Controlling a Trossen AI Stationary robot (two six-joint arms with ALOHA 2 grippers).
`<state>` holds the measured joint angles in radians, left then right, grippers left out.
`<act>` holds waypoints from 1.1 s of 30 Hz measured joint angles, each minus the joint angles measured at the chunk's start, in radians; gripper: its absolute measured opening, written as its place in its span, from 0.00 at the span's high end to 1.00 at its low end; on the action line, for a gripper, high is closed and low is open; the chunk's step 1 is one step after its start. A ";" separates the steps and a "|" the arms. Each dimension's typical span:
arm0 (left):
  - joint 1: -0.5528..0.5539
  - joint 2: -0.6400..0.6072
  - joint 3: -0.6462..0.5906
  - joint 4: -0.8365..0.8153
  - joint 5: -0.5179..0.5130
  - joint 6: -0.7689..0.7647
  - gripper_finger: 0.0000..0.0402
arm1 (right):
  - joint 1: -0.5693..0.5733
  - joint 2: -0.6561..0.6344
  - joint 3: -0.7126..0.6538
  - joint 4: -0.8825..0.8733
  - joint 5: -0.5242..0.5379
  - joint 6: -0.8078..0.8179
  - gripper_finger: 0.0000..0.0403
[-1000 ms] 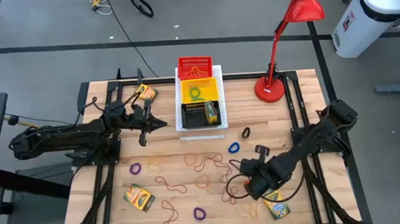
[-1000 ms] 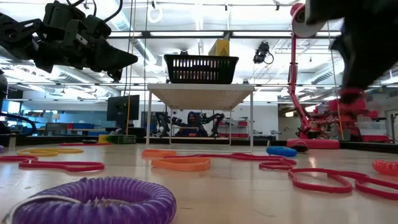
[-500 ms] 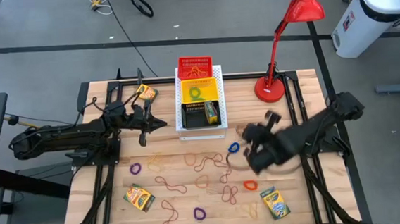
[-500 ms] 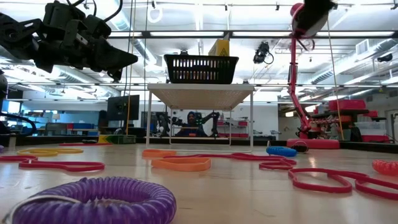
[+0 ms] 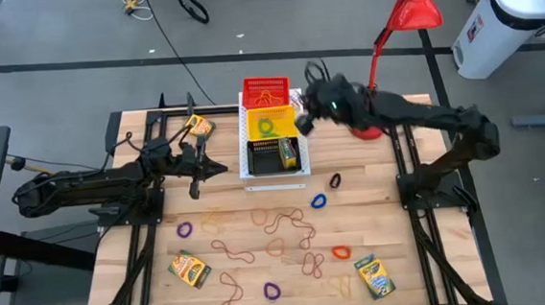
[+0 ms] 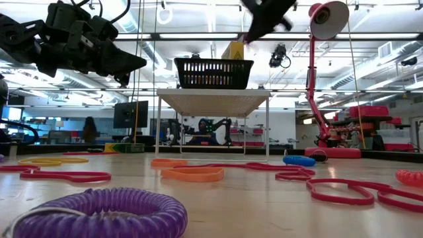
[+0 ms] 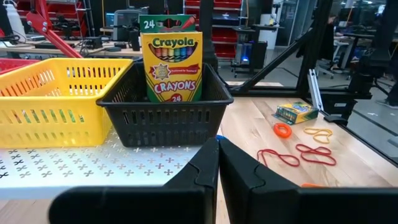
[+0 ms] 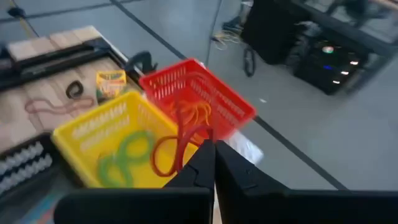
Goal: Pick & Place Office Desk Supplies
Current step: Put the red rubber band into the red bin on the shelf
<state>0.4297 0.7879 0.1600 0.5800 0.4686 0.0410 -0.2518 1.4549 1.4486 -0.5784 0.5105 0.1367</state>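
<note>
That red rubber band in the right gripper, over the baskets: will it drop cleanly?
Likely floppy: the rubber band dangles in limp loops from the right gripper. Probably very light, so it may cling or snag on the mesh of the yellow basket rather than fall straight.

1. The left claw point(image 7: 217, 163) shows low in the picture with its two dark fingers point(image 7: 199, 171) pressed together, nothing between them.
2. Ahead stands a black basket point(image 7: 165, 115) holding an upright crayon box point(image 7: 171, 59).
3. A yellow basket point(image 7: 53, 102) sits just beside it; both rest on a white perforated board point(image 7: 93, 168).
4. On the wooden bench point(image 7: 249, 134) lie a second crayon box point(image 7: 296, 112), an orange loop point(image 7: 282, 130) and reddish-brown rubber bands point(image 7: 298, 154).
</note>
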 joint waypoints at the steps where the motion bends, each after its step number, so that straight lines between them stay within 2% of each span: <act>1: 0.000 0.000 0.000 0.000 0.000 0.000 0.95 | -0.039 0.025 0.013 0.021 -0.033 -0.022 0.99; 8: 0.000 0.000 0.000 0.000 0.000 0.000 0.95 | -0.234 0.265 0.214 0.005 -0.228 -0.089 0.99; 11: 0.000 0.000 0.000 0.000 0.000 0.000 0.95 | -0.278 0.362 0.325 -0.038 -0.292 -0.096 0.99; 15: 0.000 0.000 0.000 0.000 0.000 0.000 0.95 | -0.301 0.451 0.423 -0.082 -0.324 -0.108 0.99; 25: 0.000 0.000 0.000 0.000 0.000 0.000 0.95 | -0.301 0.514 0.426 -0.075 -0.393 -0.110 0.98; 33: 0.000 0.000 0.000 0.000 0.000 0.000 0.95 | -0.289 0.524 0.426 -0.058 -0.390 -0.123 0.85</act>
<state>0.4297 0.7879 0.1600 0.5800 0.4683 0.0410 -0.5404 1.9789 1.8744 -0.6363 0.1208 0.0139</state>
